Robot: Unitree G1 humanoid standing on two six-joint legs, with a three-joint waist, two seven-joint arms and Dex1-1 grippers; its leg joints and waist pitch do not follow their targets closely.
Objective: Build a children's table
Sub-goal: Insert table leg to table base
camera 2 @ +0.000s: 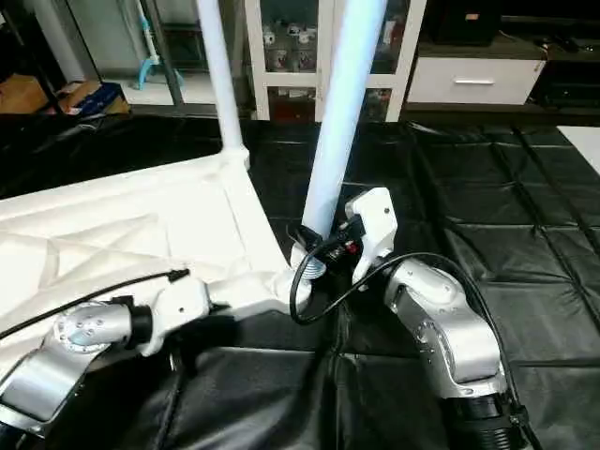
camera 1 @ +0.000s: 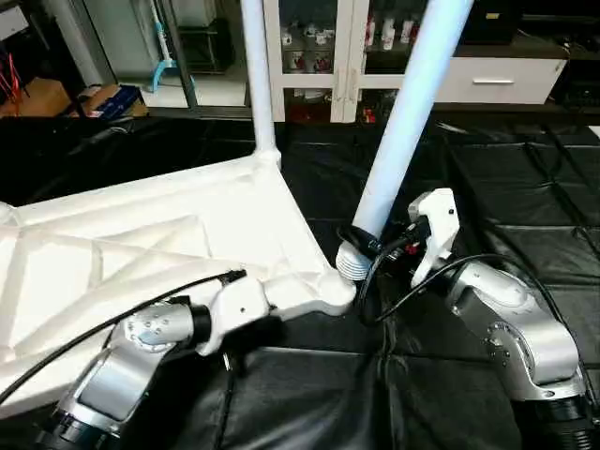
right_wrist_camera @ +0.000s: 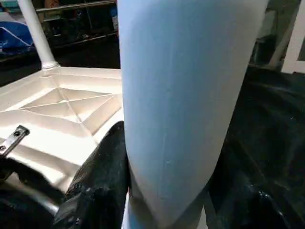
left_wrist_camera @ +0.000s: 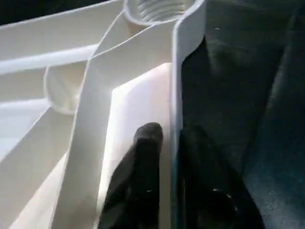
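The white table top (camera 1: 141,234) lies upside down on the black mat, ribs facing up. One white leg (camera 1: 258,75) stands upright in its far corner socket. A second leg (camera 1: 408,112) leans to the right, its threaded end (camera 1: 353,264) at the mouth of the near right corner socket (camera 1: 336,286). Whether the thread has caught cannot be told. My right gripper (camera 1: 375,242) is shut on this leg just above the thread. My left gripper (left_wrist_camera: 169,132) stands astride the top's near rim (left_wrist_camera: 176,71), with a thin gap between the inner finger (left_wrist_camera: 148,136) and the wall.
A white glass-door cabinet (camera 1: 319,47) and a white drawer unit (camera 1: 497,80) stand at the back. Boxes (camera 1: 103,98) sit at the far left. Black mat (camera 1: 525,187) covers the floor to the right. A black cable (camera 1: 394,300) loops from my right wrist near the socket.
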